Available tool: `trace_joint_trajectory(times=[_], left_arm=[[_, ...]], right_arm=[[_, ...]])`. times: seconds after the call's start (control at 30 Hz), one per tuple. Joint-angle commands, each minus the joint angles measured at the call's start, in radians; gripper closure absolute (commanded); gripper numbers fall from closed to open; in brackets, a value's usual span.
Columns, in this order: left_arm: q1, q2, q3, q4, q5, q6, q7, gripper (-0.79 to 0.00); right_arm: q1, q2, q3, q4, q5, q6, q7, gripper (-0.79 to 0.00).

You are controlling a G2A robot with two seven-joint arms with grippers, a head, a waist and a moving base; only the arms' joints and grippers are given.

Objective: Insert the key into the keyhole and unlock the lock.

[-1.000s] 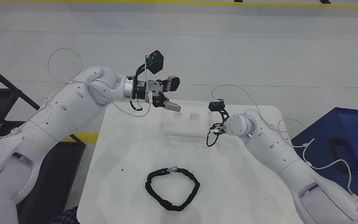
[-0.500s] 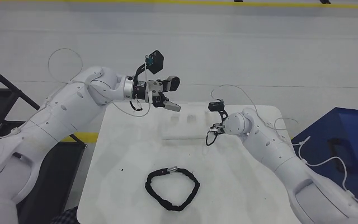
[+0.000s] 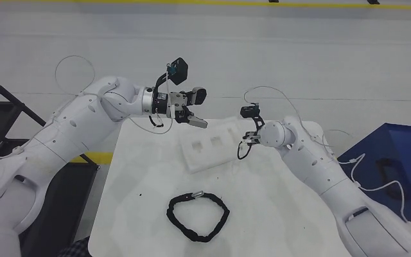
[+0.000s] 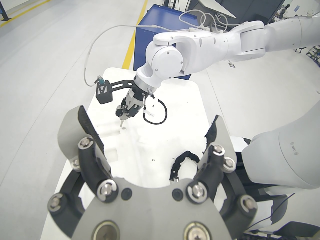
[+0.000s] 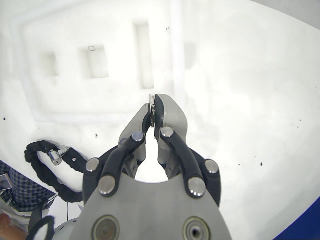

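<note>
A black chain lock (image 3: 198, 217) lies looped near the table's front, its silver cylinder (image 5: 55, 156) showing the keyhole. My right gripper (image 5: 153, 111) is shut on a small metal key (image 5: 151, 102) and hangs just above the edge of a white foam tray (image 3: 192, 160). From the left wrist view, the right gripper (image 4: 123, 121) points down at the tray (image 4: 110, 136) with the key tip below it. My left gripper (image 3: 200, 109) is open and holds nothing, high over the middle of the table's back edge. The chain (image 4: 180, 161) lies below and in front of it.
The foam tray has several rectangular pockets, one holding a small ring (image 5: 91, 48). A blue cabinet (image 3: 385, 160) stands to the table's right and a black frame (image 3: 13, 115) to its left. A person's checkered clothing (image 5: 22, 191) shows at the front left edge.
My right wrist has risen a little with the key in its grip. The foam tray has turned a little on the table. The left arm has not moved.
</note>
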Motion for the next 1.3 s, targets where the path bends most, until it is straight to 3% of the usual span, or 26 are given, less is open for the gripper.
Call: trace_joint_trajectory(times=[0.0,0.37,0.77,0.97,1.27], left_arm=[[0.0,0.0,0.0,0.0,0.0,0.0,0.0,-0.785],[0.0,0.0,0.0,0.0,0.0,0.0,0.0,-0.785],[0.0,0.0,0.0,0.0,0.0,0.0,0.0,-0.785],[0.0,0.0,0.0,0.0,0.0,0.0,0.0,-0.785],[0.0,0.0,0.0,0.0,0.0,0.0,0.0,-0.785]], right_arm=[[-0.016,0.013,0.038,-0.035,0.029,-0.029,0.022,0.0],[-0.165,0.109,0.311,-0.322,0.178,-0.178,0.217,0.0],[-0.342,0.186,0.613,-0.662,0.261,-0.175,0.314,0.0],[-0.401,0.202,0.694,-0.773,0.32,-0.17,0.297,0.0],[-0.435,0.211,0.735,-0.8,0.343,-0.174,0.276,0.0]])
